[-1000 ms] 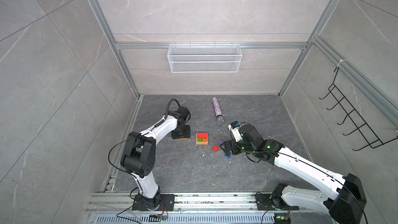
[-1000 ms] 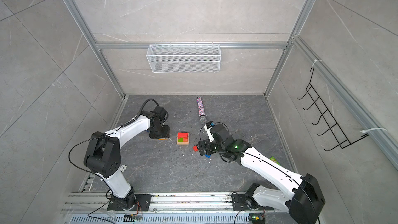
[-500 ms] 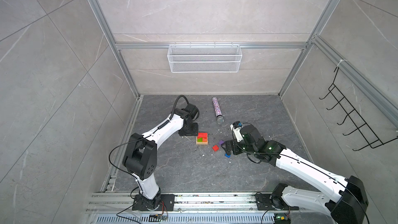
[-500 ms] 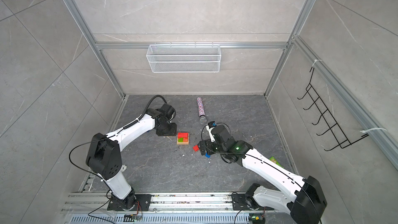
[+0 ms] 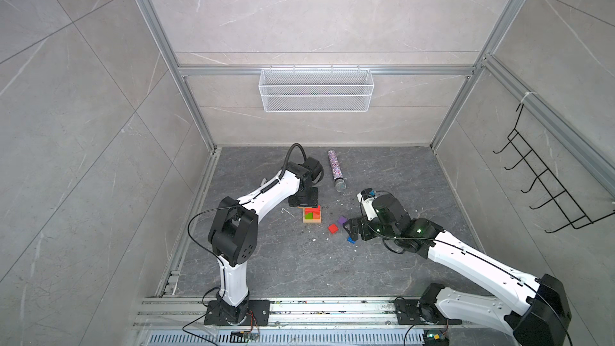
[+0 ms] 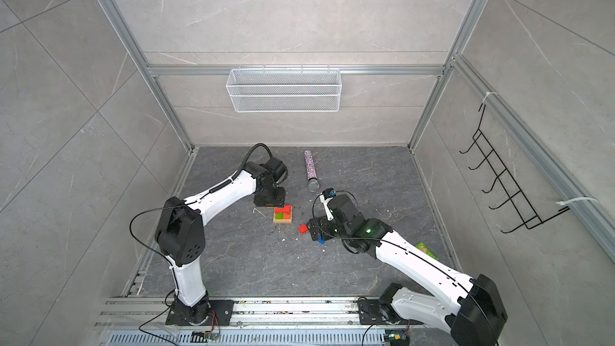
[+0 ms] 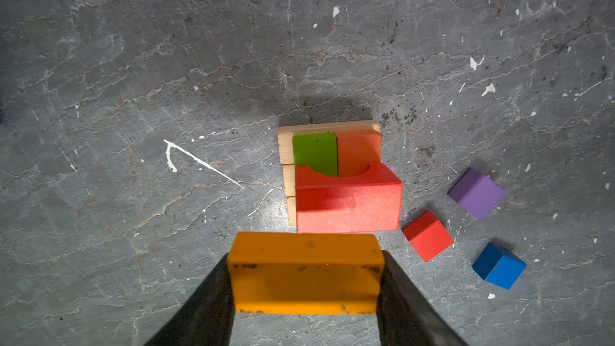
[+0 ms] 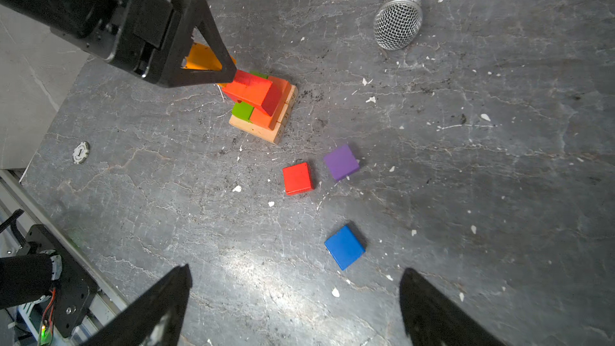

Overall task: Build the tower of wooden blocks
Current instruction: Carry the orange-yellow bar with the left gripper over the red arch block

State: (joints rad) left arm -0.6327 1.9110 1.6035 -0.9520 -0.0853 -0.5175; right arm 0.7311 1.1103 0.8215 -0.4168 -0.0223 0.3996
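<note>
The tower has a tan base, a green block beside an orange one, and a red arch block across them. My left gripper is shut on an orange oblong block, held above the floor just behind the tower. Three loose cubes lie to the right of the tower: red, purple and blue. My right gripper hangs open close to the blue cube, nothing between its fingers.
A glittery microphone lies behind the blocks. A white poker chip sits near the left floor edge. A green packet lies by the right arm. On the walls hang a wire basket and a hook rack.
My left arm has carried the orange block a short way rightward from just left of the tower. The right arm has barely moved and its jaws stay wide.
</note>
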